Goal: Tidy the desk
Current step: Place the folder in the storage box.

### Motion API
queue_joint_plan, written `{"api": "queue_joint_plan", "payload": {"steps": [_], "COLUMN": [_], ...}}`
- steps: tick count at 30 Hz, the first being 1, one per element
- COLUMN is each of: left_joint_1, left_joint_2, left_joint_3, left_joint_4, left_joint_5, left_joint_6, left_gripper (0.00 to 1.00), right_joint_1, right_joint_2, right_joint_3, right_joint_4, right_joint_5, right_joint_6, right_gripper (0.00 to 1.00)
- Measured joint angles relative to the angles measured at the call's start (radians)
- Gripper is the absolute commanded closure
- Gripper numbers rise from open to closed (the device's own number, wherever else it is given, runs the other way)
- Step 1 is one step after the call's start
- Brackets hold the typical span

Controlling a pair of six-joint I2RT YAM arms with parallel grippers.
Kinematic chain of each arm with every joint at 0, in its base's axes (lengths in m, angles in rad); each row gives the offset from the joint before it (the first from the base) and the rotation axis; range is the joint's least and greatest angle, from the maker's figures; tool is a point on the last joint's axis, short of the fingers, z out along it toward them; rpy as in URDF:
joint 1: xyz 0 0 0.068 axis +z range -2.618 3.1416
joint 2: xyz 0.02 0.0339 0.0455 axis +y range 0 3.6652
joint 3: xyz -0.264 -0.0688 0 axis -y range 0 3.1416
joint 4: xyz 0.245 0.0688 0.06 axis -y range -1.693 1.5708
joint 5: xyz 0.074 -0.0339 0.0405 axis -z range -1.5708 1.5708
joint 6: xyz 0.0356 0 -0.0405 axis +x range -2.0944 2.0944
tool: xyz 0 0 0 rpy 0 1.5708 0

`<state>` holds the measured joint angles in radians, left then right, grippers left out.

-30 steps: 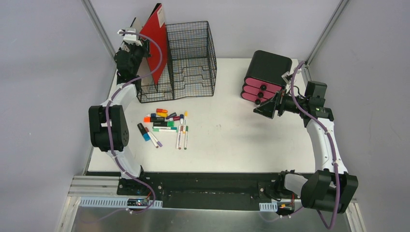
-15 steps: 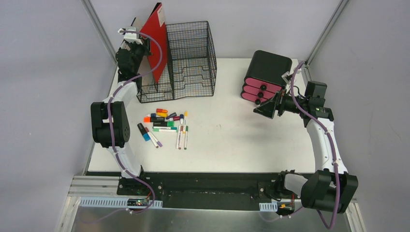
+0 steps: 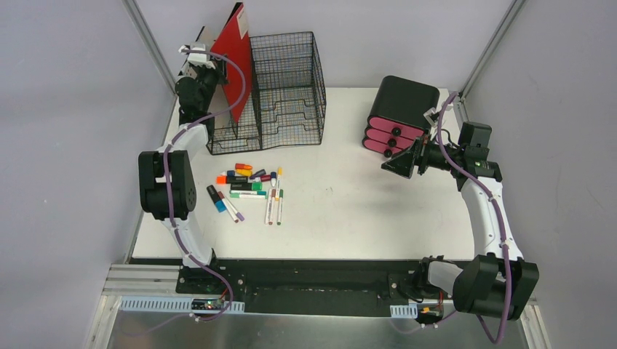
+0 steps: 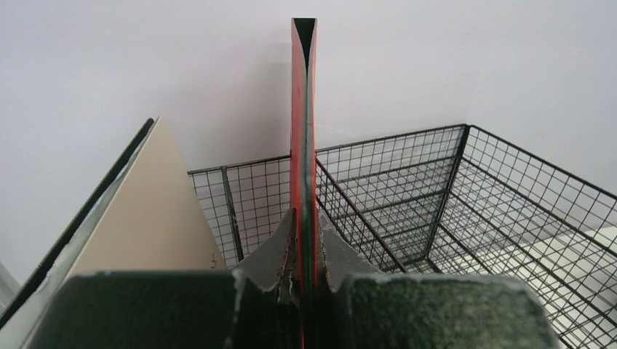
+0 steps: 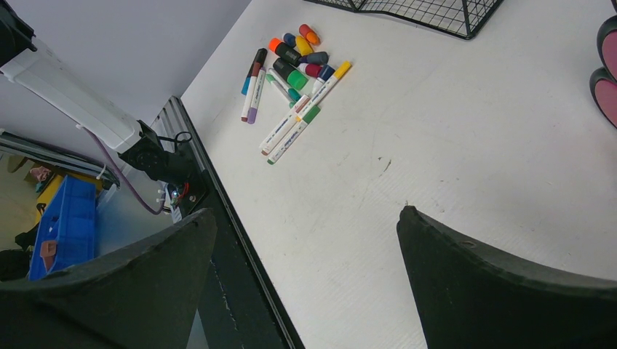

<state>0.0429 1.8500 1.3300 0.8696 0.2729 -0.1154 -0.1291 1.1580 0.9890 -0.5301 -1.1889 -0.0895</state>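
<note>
I'm clenching the left pincer (image 4: 304,222) on the red folder (image 4: 298,109), fingers (image 4: 271,256) hiding part of its side edge; the right pincer (image 5: 307,218) is gaping.

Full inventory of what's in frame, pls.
desk: one, white, under everything
wire-mesh organizer: one, black, far left of desk
red folder: one, red, upright at organizer's left end
beige folder: one, beige, leaning left of red folder
drawer box: one, black with three pink drawers, far right
markers: over a dozen, mixed colours, loose pile before organizer
left gripper: shut on red folder
right gripper: open, above desk by drawer box
</note>
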Motion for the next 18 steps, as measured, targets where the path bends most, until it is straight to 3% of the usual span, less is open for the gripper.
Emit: {"api": "queue_joint_plan", "payload": {"steps": [12,18], "left_joint_1": [0.0,0.0], "left_joint_2": [0.016,0.016], "left_joint_3": [-0.094,-0.136], "left_joint_4": [0.063,0.1], "left_joint_5": [0.018,0.018], "left_joint_6": [0.003,0.006], "left_gripper": [0.99,0.67], "right_joint_1": [0.0,0.0], "right_joint_2": [0.0,0.0], "right_joint_3": [0.0,0.0], "right_joint_4": [0.0,0.0], "right_joint_5": [0.0,0.0], "right_joint_6": [-0.007,-0.008], "right_gripper": [0.01,0.01]}}
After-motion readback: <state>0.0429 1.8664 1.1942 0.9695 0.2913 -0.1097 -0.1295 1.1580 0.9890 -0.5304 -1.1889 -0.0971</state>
